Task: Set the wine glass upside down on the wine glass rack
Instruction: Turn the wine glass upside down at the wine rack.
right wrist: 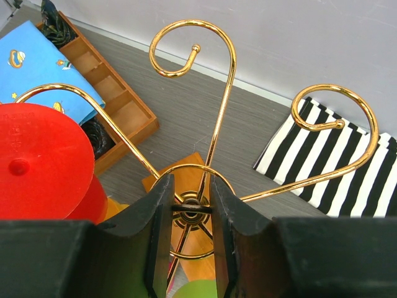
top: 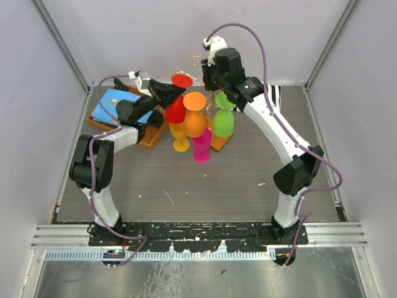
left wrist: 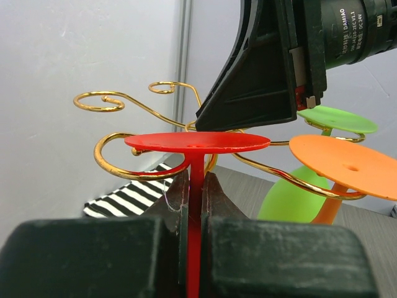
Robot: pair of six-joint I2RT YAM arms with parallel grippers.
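Two hands engaged. Left hand (left wrist: 195, 186) pinches inverted wine glass (left wrist: 197, 141) by stem; right hand (right wrist: 189, 205) apparently clamps wine glass rack (top: 221, 143) hub. Keep foot level, just above scroll ahead.

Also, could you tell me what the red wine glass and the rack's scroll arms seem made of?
The red wine glass looks like opaque satin plastic: flat even colour, moulding dimple in its foot. The scroll arms look like polished gold-toned metal wire, given sharp highlights.

The grey table (top: 186, 186) carries the wine glass rack (top: 221, 143), a wooden tray (top: 152, 140) just beside it, and a striped cloth (top: 275, 94).
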